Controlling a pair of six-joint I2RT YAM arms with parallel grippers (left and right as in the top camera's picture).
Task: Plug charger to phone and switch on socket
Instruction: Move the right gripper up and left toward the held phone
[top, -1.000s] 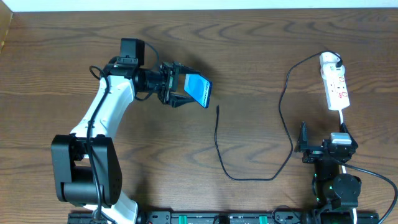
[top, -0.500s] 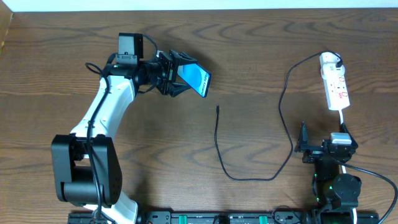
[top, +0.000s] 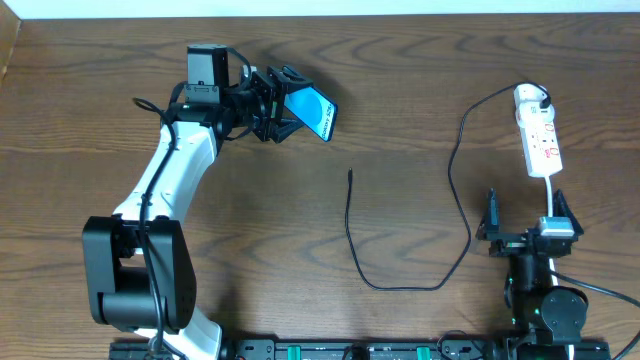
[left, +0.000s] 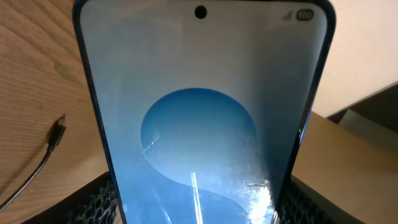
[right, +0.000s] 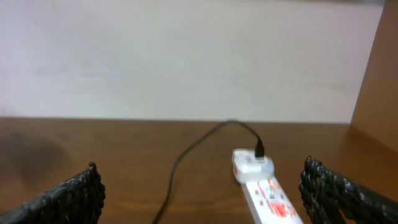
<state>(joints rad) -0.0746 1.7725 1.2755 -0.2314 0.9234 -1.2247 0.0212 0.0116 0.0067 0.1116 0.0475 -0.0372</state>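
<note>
Nearest you, the right tool (top: 525, 212) has tipped slightly, jaws apart and empty. The charger's free end lies loose on the bench (top: 250, 250). Farther off, the left tool (top: 288, 104), clamped on the phone (top: 313, 112), has carried it back, away from the plug tip. The socket (top: 540, 140) is untouched.

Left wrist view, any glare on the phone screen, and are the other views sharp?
Left wrist: white glare streaks low on the phone screen; right wrist: the socket looks soft and slightly blurred; overhead: evenly lit and sharp.
</note>
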